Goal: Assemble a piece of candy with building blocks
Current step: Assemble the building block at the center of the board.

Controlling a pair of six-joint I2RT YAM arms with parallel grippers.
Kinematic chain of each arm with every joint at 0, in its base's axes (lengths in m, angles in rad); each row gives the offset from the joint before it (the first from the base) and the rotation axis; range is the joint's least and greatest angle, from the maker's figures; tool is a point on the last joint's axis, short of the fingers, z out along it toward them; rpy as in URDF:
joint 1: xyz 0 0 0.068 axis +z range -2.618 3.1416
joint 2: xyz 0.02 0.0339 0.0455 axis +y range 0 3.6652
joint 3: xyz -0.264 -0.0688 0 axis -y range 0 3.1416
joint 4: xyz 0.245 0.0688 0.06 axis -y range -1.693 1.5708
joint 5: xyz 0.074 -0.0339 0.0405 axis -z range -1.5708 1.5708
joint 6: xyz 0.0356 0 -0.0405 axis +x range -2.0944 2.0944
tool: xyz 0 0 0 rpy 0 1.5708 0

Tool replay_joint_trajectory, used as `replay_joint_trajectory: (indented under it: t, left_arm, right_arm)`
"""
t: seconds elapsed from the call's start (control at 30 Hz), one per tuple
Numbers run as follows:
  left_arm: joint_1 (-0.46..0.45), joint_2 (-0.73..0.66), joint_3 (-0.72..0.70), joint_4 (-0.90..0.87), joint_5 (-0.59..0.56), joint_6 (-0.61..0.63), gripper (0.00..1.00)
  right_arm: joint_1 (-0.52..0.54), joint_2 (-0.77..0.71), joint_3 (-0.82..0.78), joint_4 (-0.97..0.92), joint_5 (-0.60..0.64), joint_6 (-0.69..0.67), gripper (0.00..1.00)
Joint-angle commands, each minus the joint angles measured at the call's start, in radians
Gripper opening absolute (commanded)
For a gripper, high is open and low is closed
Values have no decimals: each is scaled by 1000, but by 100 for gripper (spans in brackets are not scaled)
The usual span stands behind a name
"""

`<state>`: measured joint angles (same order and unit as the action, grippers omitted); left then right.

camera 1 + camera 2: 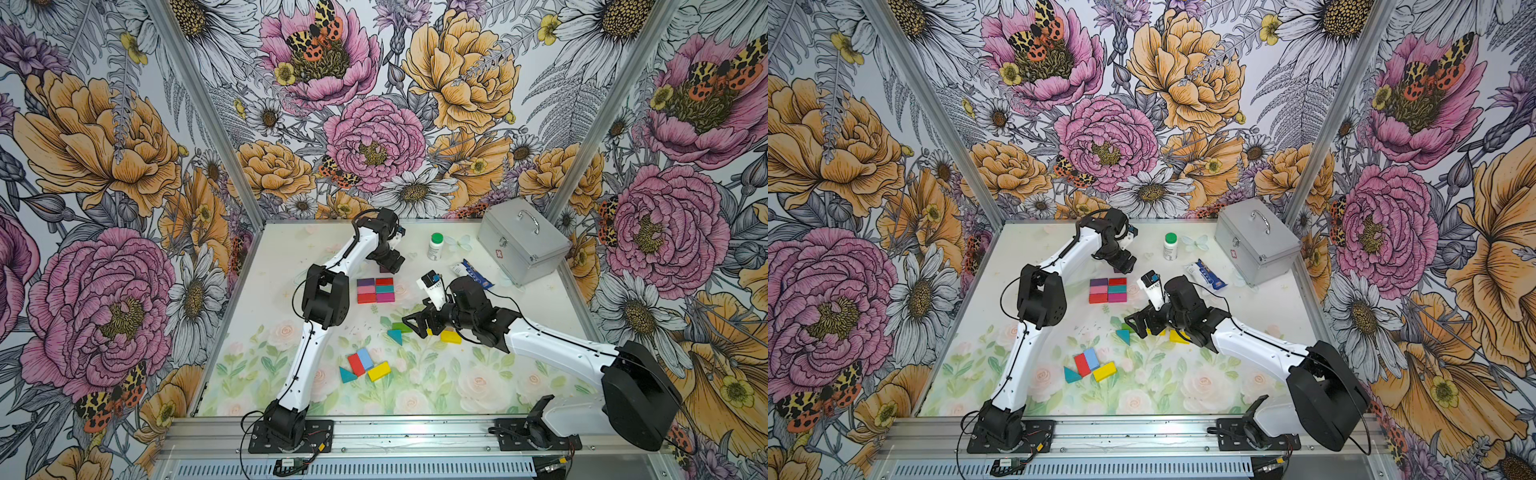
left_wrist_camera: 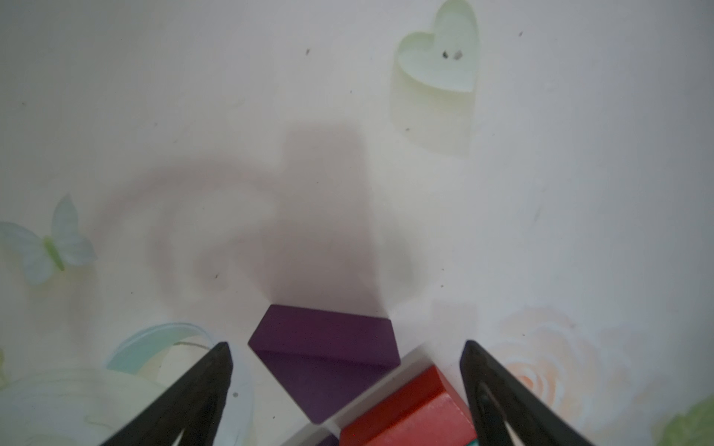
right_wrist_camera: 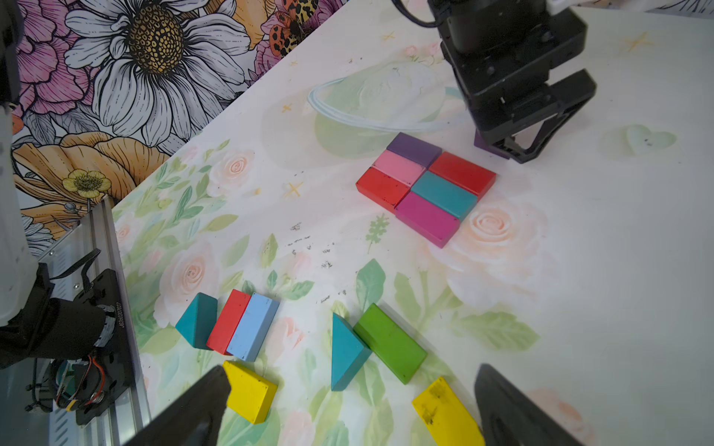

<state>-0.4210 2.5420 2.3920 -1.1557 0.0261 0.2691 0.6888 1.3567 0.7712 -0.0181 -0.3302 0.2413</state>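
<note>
While the left hand (image 2: 345, 347) hangs spread wide over a purple block (image 2: 324, 365), maybe touching it, the right hand (image 3: 352, 370) is spread too.

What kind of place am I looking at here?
Probably a robot lab cell, not a home: two arms bolted to a rail, floral walls boxing in the table, blocks laid out.

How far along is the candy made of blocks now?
Done: the six-block rectangle forms the candy body. In hand: nothing is gripped; the open left gripper straddles a purple triangle beside the rectangle's far end, probably one wrapper tip. Left: the near end has no triangle yet; the open right gripper hovers over a loose teal triangle.
</note>
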Motion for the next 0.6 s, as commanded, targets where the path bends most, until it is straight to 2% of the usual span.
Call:
replay_joint_trajectory:
  t: [0.0, 0.4, 0.57]
  left_arm:
    - [20, 32, 25, 8, -38, -4, 92]
    - [22, 60, 54, 8, -20, -6, 89]
    - [21, 80, 79, 8, -11, -13, 83]
  right_arm:
    - [2, 9, 46, 4, -16, -13, 100]
    - [2, 17, 63, -3, -19, -15, 100]
    - [2, 25, 67, -3, -21, -12, 100]
